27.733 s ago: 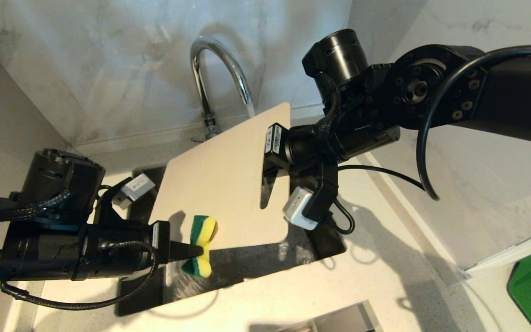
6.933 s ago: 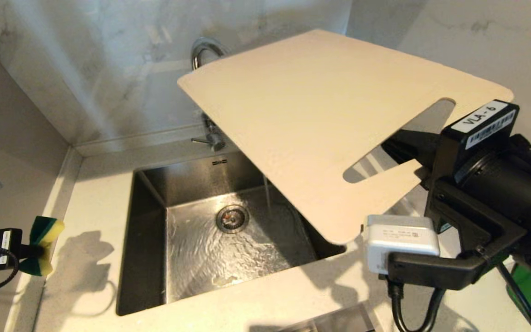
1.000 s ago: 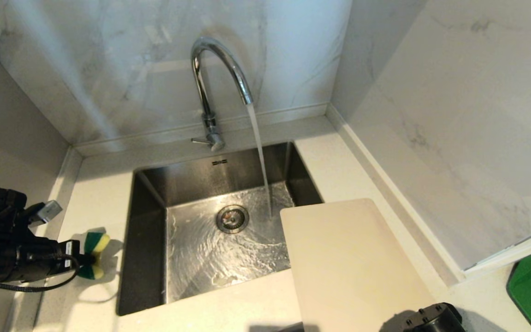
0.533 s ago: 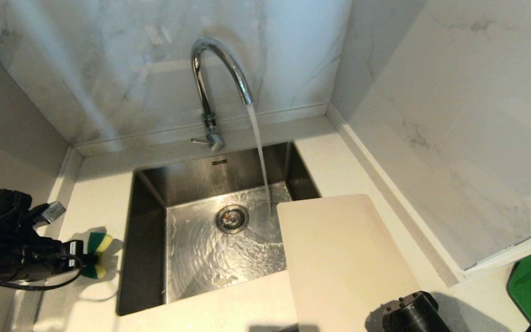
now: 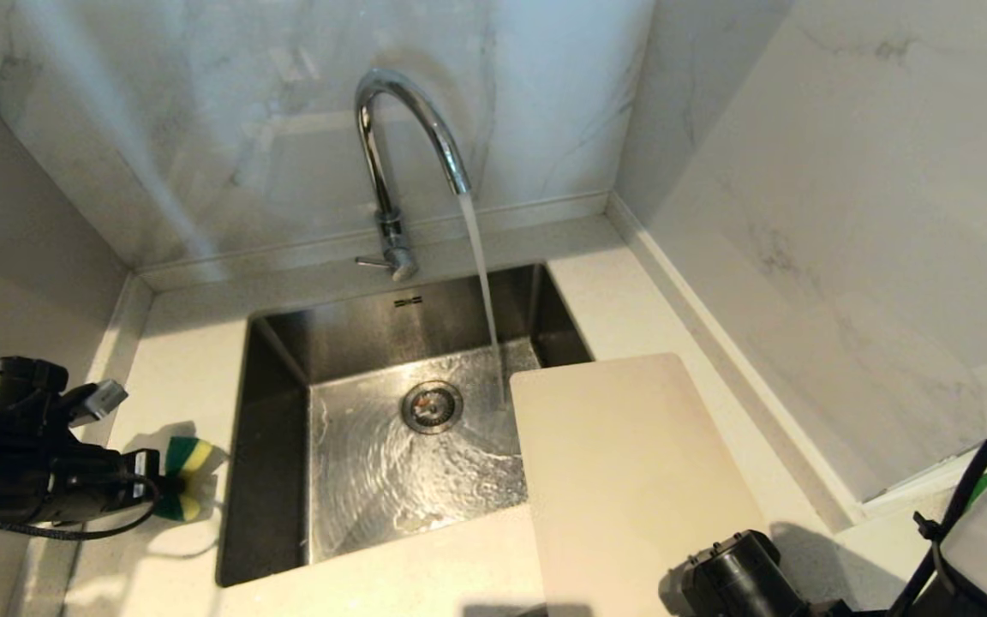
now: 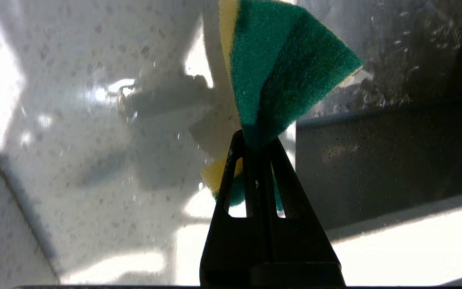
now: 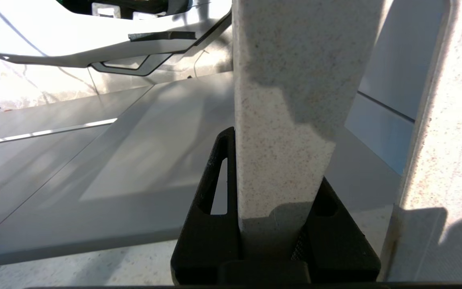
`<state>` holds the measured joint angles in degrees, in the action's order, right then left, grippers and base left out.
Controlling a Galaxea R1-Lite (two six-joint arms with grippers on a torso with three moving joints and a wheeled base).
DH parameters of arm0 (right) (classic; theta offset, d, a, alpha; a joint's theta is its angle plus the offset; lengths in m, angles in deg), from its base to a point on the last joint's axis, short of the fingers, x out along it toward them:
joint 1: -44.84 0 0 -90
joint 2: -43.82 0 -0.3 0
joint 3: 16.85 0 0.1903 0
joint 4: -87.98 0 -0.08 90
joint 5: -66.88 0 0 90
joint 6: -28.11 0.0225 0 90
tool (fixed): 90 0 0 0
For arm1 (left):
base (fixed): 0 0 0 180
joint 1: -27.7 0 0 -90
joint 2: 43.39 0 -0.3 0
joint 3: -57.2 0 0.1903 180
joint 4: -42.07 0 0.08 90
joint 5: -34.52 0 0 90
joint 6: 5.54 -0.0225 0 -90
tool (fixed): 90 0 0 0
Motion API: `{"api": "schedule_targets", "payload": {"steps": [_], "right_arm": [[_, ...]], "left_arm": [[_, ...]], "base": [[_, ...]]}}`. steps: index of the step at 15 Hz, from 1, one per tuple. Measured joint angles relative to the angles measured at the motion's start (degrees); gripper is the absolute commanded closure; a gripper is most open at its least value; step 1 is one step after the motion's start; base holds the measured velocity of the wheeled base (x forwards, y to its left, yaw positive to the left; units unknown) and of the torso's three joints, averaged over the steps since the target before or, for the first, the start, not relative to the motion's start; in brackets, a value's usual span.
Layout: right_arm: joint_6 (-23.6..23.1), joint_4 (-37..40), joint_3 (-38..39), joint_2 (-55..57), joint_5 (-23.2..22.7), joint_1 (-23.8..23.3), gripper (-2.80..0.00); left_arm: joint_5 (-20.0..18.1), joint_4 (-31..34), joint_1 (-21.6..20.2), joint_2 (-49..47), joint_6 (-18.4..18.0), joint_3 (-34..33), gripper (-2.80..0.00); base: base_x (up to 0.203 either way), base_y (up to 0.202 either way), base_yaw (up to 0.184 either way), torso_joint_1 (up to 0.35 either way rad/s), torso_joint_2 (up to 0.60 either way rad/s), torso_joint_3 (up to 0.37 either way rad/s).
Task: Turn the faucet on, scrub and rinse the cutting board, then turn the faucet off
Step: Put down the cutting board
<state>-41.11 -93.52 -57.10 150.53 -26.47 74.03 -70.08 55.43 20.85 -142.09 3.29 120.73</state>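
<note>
Cutting board (image 5: 631, 480): lies flat on the counter to the right of the sink, its far left corner reaching over the sink's right edge; its near end runs out of the head view.
Faucet (image 5: 399, 146): stands upright behind the sink, water running from its spout in a steady stream that lands by the drain, just beside the board's far corner.
Sink (image 5: 275, 446): steel basin, wet, rippled water spreading across its floor.
Left gripper (image 5: 170, 490): over the counter at the sink's left side, fingers (image 6: 231, 188) pinched tight on the middle of a sponge.
Sponge (image 6: 279, 76): green scouring face with a yellow layer, squeezed into a bow shape, close above the speckled counter (image 5: 176, 386); whether it touches cannot be told.
Right gripper (image 7: 275, 224): at the near right of the counter, jaws narrowly parted and clamped on the edge of the board's near end, seen edge-on in the right wrist view.
Right arm (image 5: 742, 578): a black joint shows at the bottom of the head view, a white part and a black cable at its right edge.
</note>
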Motion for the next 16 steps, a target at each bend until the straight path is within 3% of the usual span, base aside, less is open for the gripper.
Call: {"api": "schedule_targets", "payload": {"steps": [14, 15, 16], "right_arm": [[0.0, -0.1, -4.1, 6.3, -0.8, -0.5, 0.00], [0.0, -0.1, -4.1, 6.3, -1.3, -0.5, -2.80], [-0.1, -0.1, -4.1, 6.2, -1.4, -0.4, -2.80]], "left_arm": [[0.0, -4.3, -0.5, -4.5, 0.0, 0.0, 0.00], [0.0, -4.3, -0.5, -4.6, 0.0, 0.0, 0.00], [0.0, -4.4, -0.5, -4.7, 0.0, -0.1, 0.00]], "base": [[0.000, 0.000, 0.000, 0.000, 0.00, 0.000], [0.000, 0.000, 0.000, 0.000, 0.00, 0.000], [0.000, 0.000, 0.000, 0.000, 0.00, 0.000]]}}
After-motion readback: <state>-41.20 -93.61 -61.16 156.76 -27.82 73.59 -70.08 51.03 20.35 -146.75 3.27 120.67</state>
